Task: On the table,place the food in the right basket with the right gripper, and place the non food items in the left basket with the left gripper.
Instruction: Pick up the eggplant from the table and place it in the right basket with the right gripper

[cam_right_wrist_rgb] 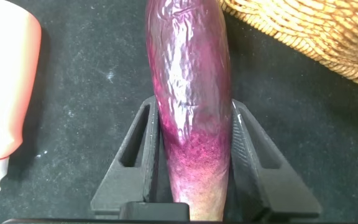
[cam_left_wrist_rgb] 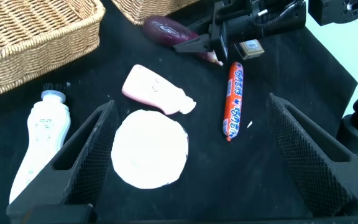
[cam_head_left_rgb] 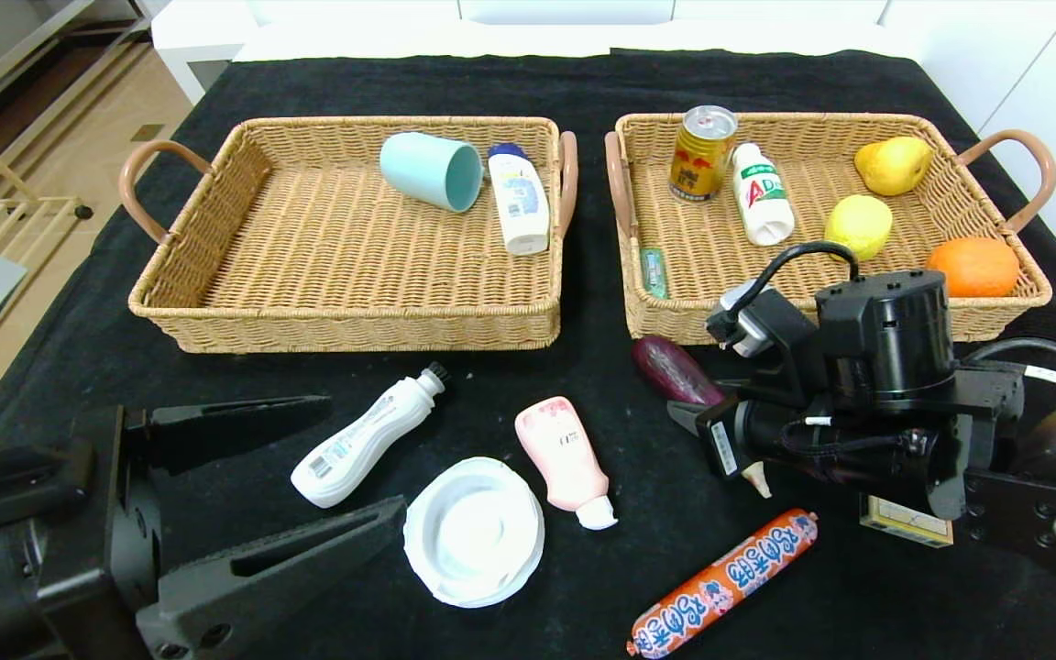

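Black cloth covers the bench, on which two wicker baskets stand side by side. A purple eggplant lies on the cloth just in front of the right basket, near its left front corner. The right hand is set around the eggplant's lower end, its two fingers pressed against either side of it.

Just beside the eggplant a pink bottle is seen lying down, with a white round lid next to it and a white bottle with a dark cap farther left. An orange-wrapped sausage lies nearer the front edge, and a small box is partly hidden under the right arm.

The left hand is held wide open and empty at the front left, its fingers either side of the lid.

A teal cup and a white bottle lie in the left basket. A can, a drink bottle and fruit are held in the right basket.
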